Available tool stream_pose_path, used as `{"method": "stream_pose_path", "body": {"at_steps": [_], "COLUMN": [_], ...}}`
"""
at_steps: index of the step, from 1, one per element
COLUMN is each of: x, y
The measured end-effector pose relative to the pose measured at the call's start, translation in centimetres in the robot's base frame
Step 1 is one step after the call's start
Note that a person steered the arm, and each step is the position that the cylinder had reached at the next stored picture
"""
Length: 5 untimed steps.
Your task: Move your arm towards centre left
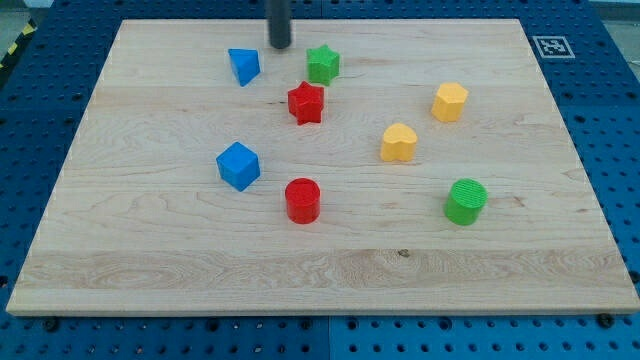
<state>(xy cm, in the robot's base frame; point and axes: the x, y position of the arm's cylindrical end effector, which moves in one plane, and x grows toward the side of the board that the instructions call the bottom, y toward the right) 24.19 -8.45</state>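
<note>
Near the view's top, my tip (280,46) rests on the pale wooden board (150,250), between the blue triangular block (243,66) and the green star block (323,64), touching neither; it is a bare rod and holds nothing. Below sit the red star block (306,103), blue cube (238,165), red cylinder (302,200), two yellow blocks (450,101) (399,142) and green cylinder (465,201). A blue pegboard table (40,110) surrounds the board, and the board's centre left lies well below-left of my tip.

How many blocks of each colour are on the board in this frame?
Blue: 2, a triangular block and a cube
Red: 2, a star and a cylinder
Green: 2, a star and a cylinder
Yellow: 2, and
Total: 8
</note>
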Motion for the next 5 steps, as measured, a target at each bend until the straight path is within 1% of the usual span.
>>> {"method": "stream_pose_path", "body": {"at_steps": [1,2,3,4,5], "x": [0.3,0.4,5.7,13.4,20.2], "y": [-5.8,-7.1,-8.2,-9.6,-9.9]}}
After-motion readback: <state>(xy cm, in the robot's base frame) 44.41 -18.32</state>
